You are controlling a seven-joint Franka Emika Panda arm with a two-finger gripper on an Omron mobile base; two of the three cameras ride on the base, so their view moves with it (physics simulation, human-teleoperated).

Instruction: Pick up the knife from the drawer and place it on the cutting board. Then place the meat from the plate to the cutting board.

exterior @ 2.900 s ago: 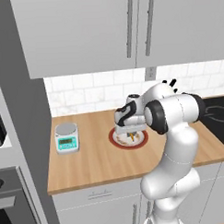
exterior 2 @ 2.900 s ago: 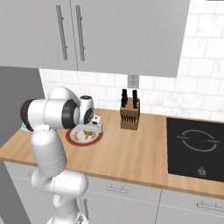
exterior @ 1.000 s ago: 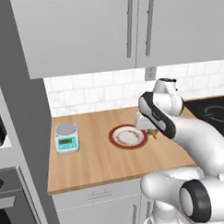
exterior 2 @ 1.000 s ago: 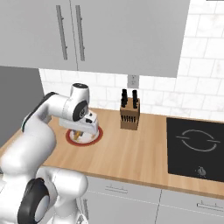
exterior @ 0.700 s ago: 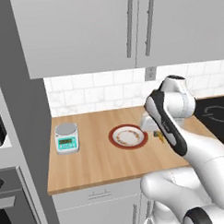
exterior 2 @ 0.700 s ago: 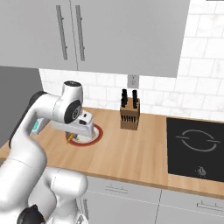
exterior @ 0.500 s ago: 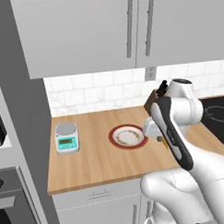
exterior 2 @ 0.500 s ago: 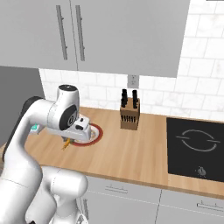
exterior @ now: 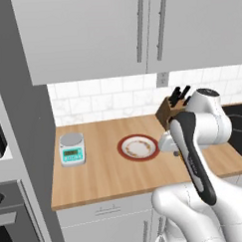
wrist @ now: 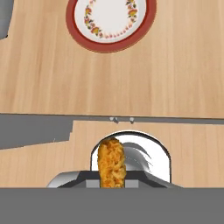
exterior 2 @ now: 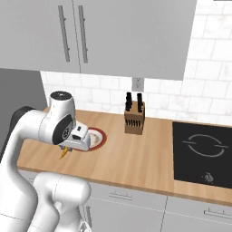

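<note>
- The second step is in hand: the meat (wrist: 111,162) is held in the closed gripper (exterior 2: 66,151), lifted clear of the plate (wrist: 82,36).
- In the right base view the meat is seen as a small orange piece hanging below the gripper, drawn back past the front edge of the desk.
- In the hand view the plate's white centre is bare, with only its printed pattern left, so the pick is judged done.
- The board is not seen in these views, so its place cannot be told, nor whether the knife is already on it.
- The next move is judged to be a carry to the board, with the grip kept closed until the meat is low over the wood.
- The knife block (exterior 2: 135,120) is to be kept clear of during the swing.
</note>
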